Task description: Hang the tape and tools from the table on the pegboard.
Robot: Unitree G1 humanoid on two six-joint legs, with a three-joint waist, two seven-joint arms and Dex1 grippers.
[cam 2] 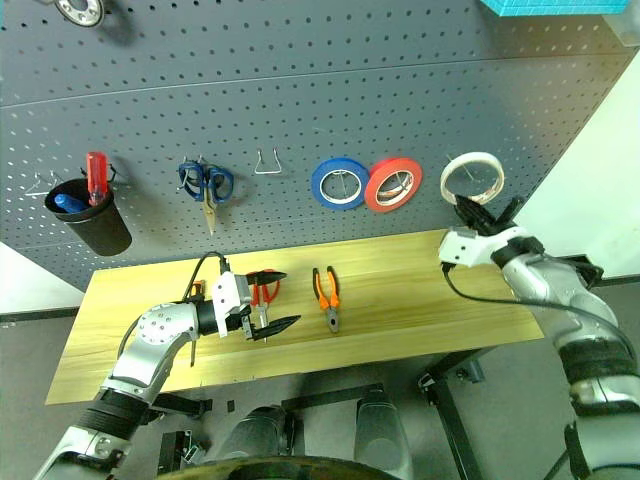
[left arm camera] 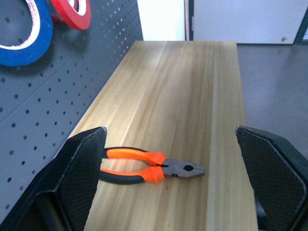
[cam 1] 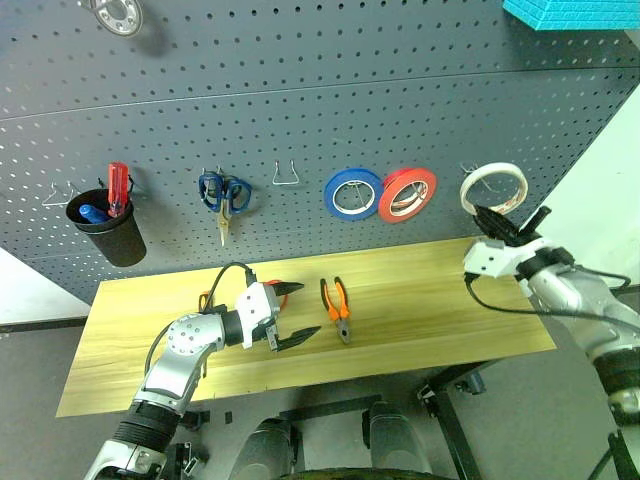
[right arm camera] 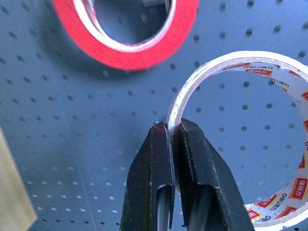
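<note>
1. Your right pincer [cam 1: 492, 222] was clamped edge-on across the band of the tape [cam 1: 494, 187], its 2 fingers pinching the ring's lower rim while the ring stood up against the pegboard [cam 1: 300, 110], well above the tabletop [cam 1: 420, 290].
2. The tape lay directly above that pincer, its wide hole facing the board. A metal hook seemed to sit just behind the ring's upper left, beside the red roll [cam 1: 407, 194]; whether the ring had caught on it you could not tell.
3. The coming move likely turned on that relation: hole over hook, then release.
4. Your left pincer [cam 1: 285, 315] stood wide apart above the tabletop, holding nothing.
5. The pliers [left arm camera: 150, 168] lay flat just ahead of it, long axis running across the gap between its fingers, handles toward the board side in the left wrist view. Your left arm was clearly the nearer 1.
6. The red-handled scissors [cam 2: 262, 290] lay just beside that pincer.
</note>
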